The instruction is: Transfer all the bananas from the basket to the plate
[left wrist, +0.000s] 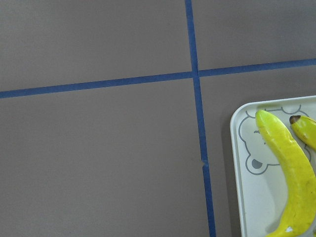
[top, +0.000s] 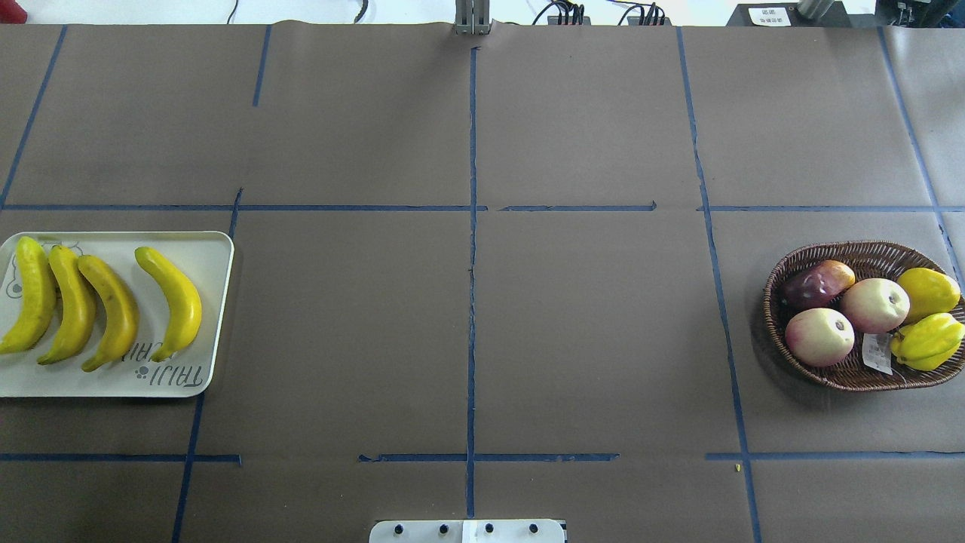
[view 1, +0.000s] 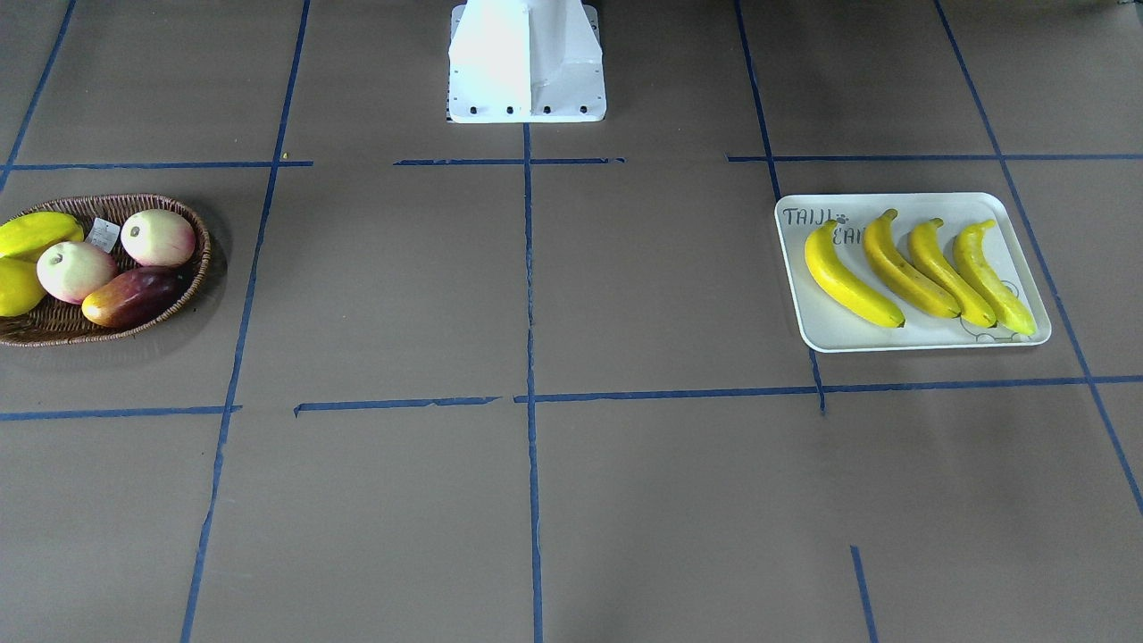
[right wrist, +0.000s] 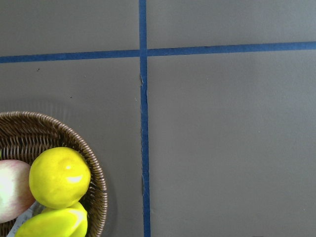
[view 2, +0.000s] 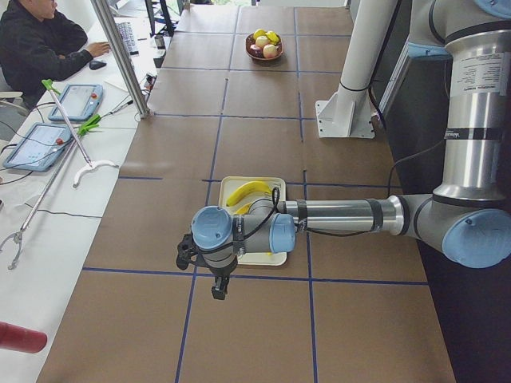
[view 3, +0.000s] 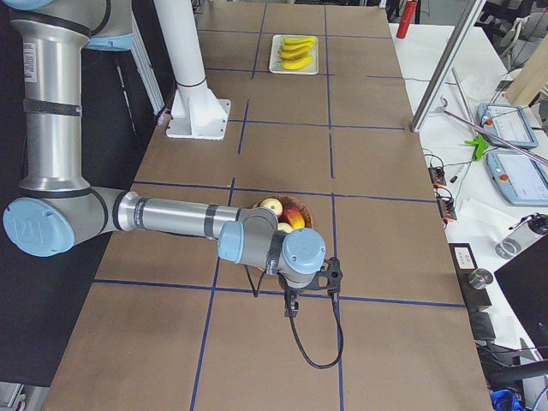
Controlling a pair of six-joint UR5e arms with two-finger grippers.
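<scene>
You could wrongly grab yellow fruit (top: pixel 927 292) in the basket (top: pixel 867 249) beside the right gripper (view 3: pixel 291 310) (bananas (top: pixel 113 309) all on the plate (top: pixel 215 256)); I cannot tell its jaw state.

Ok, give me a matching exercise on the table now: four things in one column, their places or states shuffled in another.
Things
1 curved yellow bananas
2 pale pink round apples
3 brown woven wicker basket
4 white rounded-rectangle tray

Places or states
A holds other fruit, no bananas
B lying side by side on the tray
C inside the basket, beside a dark red fruit
D bears grey lettering

Pairs: 1-B, 2-C, 3-A, 4-D
</scene>
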